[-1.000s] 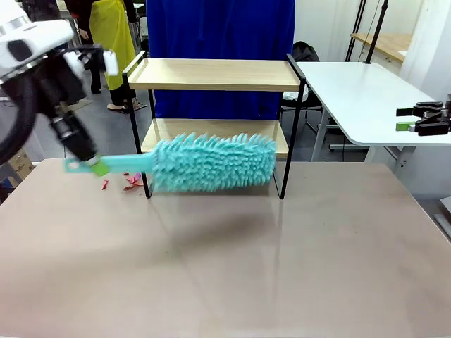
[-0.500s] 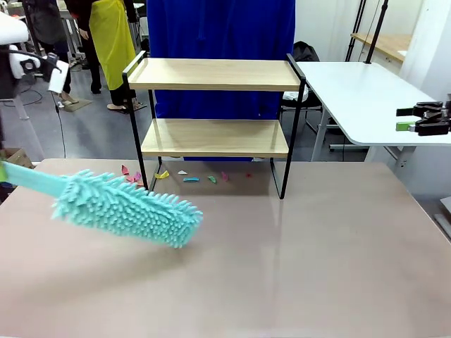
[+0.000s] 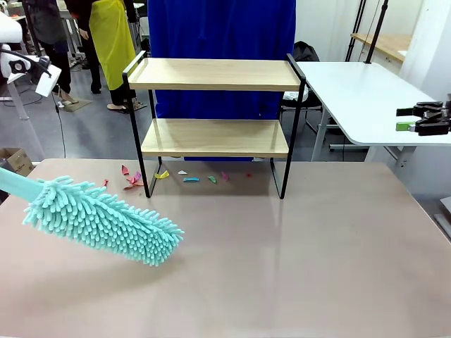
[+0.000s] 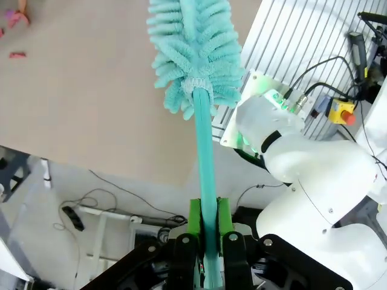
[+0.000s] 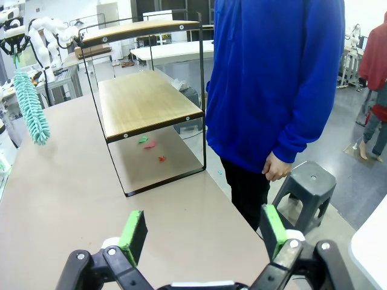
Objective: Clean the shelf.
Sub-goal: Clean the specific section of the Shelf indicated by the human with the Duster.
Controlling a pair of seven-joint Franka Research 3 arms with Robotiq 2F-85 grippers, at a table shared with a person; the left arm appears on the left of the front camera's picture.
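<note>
Well off shelf (image 3: 215,74), L end effector (image 4: 208,211) grips duster (image 3: 99,220).

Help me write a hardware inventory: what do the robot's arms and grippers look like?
The left gripper and the right gripper are black two-finger units with bright green pads. The left arm has a smooth, rounded white casing, with a thin black cable looping beside it.

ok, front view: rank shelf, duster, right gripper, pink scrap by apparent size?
1. shelf
2. duster, though it is nearer the camera, which inflates it
3. right gripper, partly cut off at the frame edge
4. pink scrap
</note>
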